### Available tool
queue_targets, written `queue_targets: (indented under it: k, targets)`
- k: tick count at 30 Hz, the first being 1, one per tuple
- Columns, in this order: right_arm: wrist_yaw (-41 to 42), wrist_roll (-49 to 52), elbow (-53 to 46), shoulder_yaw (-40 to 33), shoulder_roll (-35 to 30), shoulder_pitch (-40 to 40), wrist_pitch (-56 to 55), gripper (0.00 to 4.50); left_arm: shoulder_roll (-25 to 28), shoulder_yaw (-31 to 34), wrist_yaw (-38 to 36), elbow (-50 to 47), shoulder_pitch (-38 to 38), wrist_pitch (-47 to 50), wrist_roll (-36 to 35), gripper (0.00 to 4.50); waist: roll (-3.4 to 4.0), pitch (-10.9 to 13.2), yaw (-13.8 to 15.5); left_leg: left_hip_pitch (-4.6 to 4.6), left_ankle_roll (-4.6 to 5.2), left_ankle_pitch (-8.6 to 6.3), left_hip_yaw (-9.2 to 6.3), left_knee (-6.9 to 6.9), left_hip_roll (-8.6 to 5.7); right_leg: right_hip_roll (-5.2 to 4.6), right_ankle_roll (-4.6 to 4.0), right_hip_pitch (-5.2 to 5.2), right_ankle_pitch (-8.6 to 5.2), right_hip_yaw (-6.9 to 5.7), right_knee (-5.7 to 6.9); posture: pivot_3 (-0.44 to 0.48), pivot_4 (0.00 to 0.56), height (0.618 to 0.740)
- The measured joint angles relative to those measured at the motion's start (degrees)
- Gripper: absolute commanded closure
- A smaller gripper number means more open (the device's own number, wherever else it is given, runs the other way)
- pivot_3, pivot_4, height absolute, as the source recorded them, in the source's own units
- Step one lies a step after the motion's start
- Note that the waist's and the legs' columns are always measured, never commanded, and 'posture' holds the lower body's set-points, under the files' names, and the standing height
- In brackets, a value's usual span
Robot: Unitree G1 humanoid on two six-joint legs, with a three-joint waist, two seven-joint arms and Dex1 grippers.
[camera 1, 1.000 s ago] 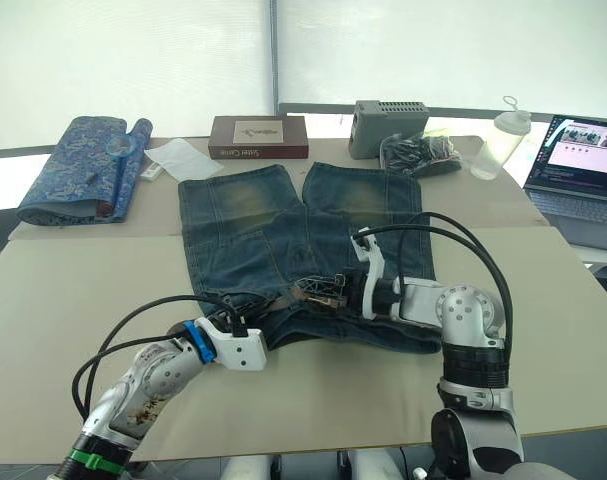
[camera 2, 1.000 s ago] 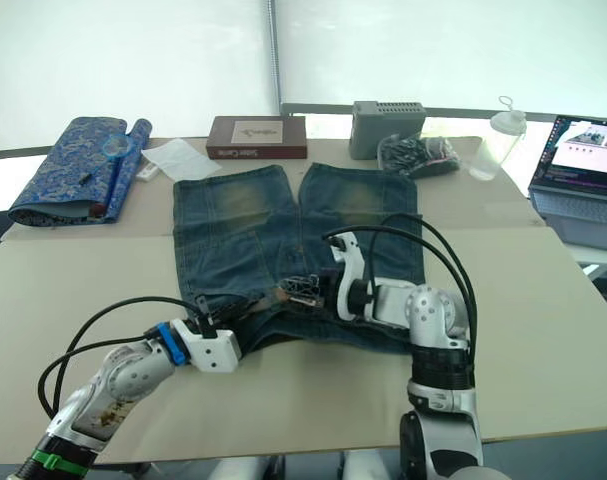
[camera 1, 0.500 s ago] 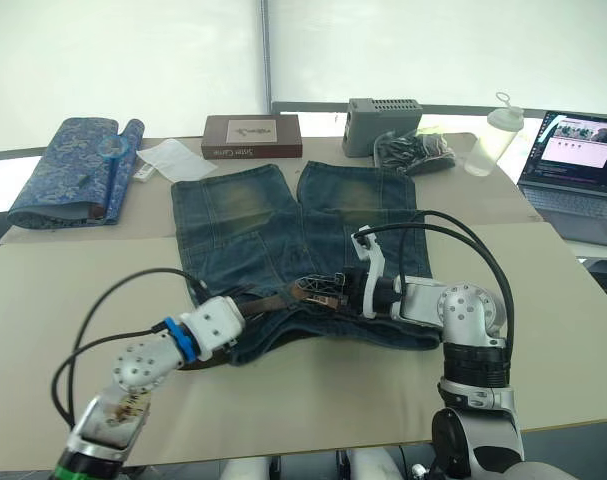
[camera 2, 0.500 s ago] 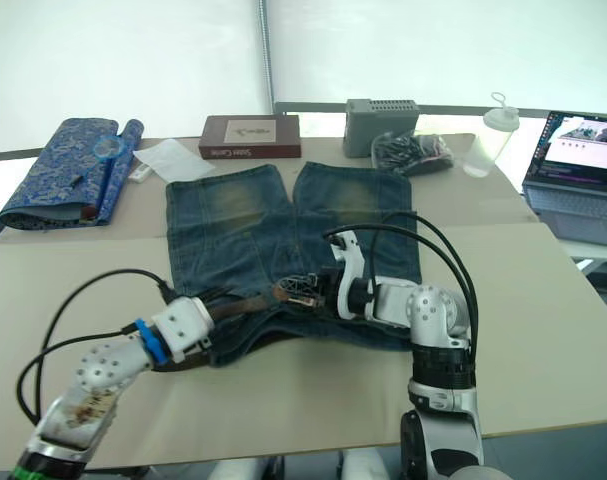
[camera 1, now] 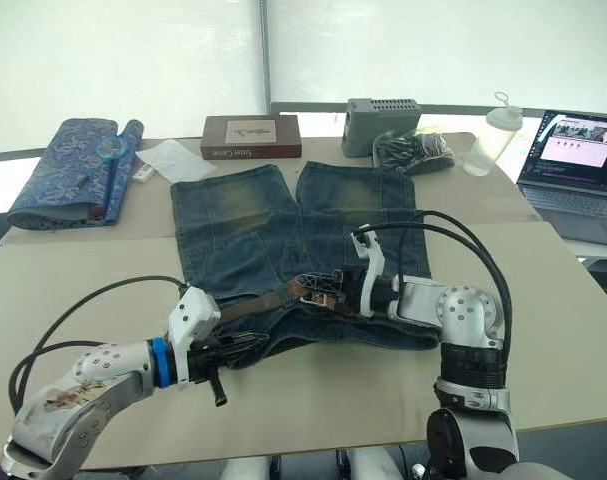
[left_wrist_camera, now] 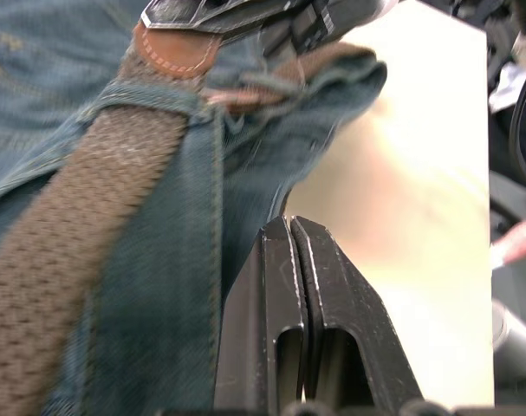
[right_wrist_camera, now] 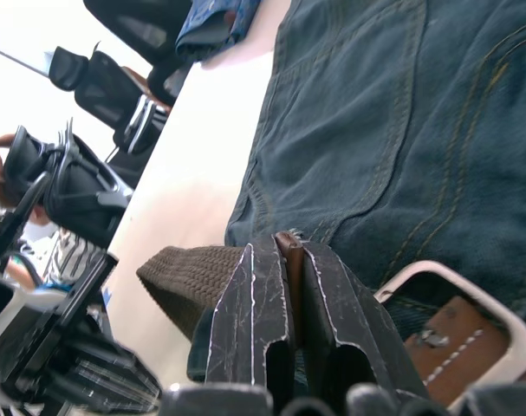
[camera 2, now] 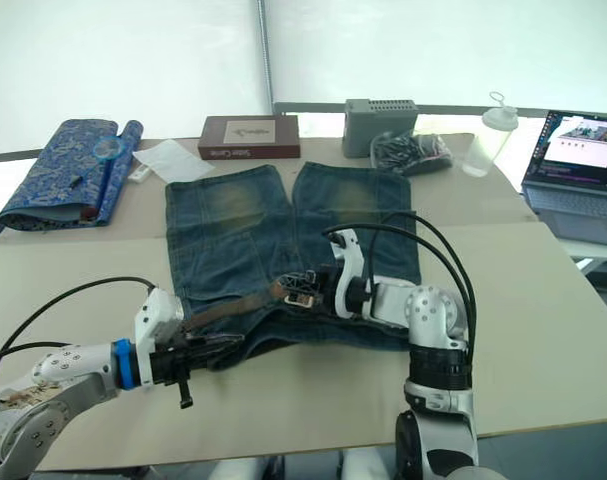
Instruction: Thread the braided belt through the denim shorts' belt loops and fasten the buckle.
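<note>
Denim shorts (camera 1: 283, 240) flat on table (camera 1: 563, 330), braided belt (camera 1: 253, 303) along near waistband, right gripper (right_wrist_camera: 288, 260) clamped on belt beside buckle (camera 1: 318, 290), left gripper (left_wrist_camera: 290, 238) closed and empty at waistband's left end

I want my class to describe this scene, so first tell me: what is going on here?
A humanoid robot is working a braided belt along the waistband of denim shorts spread on a table. Its right gripper is shut on the belt's strap beside the buckle. Its left gripper is shut, holding nothing, at the shorts' left edge.
</note>
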Motion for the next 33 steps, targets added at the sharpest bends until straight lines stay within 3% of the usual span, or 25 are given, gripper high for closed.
queue_targets:
  k: [5, 12, 18, 24, 28, 33]
  targets:
    - [-0.05, -1.53, -5.38, 0.04, -8.55, -1.31, -3.61, 4.5, -0.51, 9.39, 5.59, 2.95, -8.01, 5.84, -16.91, 4.41, 0.0, 0.01, -0.12, 0.05, 0.0, 0.0, -0.01, 0.0, -0.01, 0.02, 0.01, 0.03, -0.01, -0.01, -0.02, 0.0, 0.15, 0.74]
    - [3.0, -9.27, -9.61, 5.58, -21.91, -1.62, -12.8, 4.5, -0.73, 13.31, 11.71, 12.24, -12.61, 7.89, -20.51, 4.41, -0.02, 0.04, -0.28, 0.04, 0.01, 0.0, 0.08, -0.04, -0.06, 0.04, 0.03, 0.02, -0.03, 0.05, -0.04, 0.0, 0.15, 0.74]
    - [6.14, -11.23, -12.48, 8.07, -27.18, -1.71, -15.81, 4.5, 1.89, 10.65, 8.56, 11.79, -10.63, 7.44, -14.86, 4.41, -0.03, 0.04, -0.19, 0.03, 0.02, -0.01, 0.11, -0.05, -0.08, -0.02, 0.03, 0.03, -0.03, 0.1, -0.07, 0.0, 0.15, 0.74]
    - [8.82, -16.68, -13.72, 10.26, -36.06, 0.66, -22.18, 4.5, 3.37, 3.81, 3.53, 9.05, -5.59, 2.5, -4.04, 4.41, -0.04, 0.05, 0.47, -0.01, 0.01, -0.01, 0.14, -0.04, -0.08, -0.05, 0.03, 0.02, -0.06, 0.11, -0.15, 0.0, 0.15, 0.74]
    - [11.95, -18.45, -14.71, 10.15, -41.45, 3.2, -23.78, 4.5, 3.6, 2.59, 0.72, 8.7, -4.47, 0.19, -0.12, 4.41, -0.06, 0.06, 0.84, -0.02, 0.01, -0.01, 0.14, -0.03, 0.01, -0.03, -0.02, 0.02, -0.13, 0.09, -0.18, 0.0, 0.15, 0.74]
    - [15.48, -15.95, -15.56, 7.42, -42.22, 4.79, -23.37, 4.5, 3.93, 2.34, -1.47, 8.9, -5.86, -0.72, 2.01, 4.41, -0.07, 0.06, 1.15, -0.03, 0.01, -0.01, 0.15, -0.02, 0.05, 0.0, -0.02, 0.01, -0.14, 0.09, -0.17, 0.0, 0.15, 0.74]
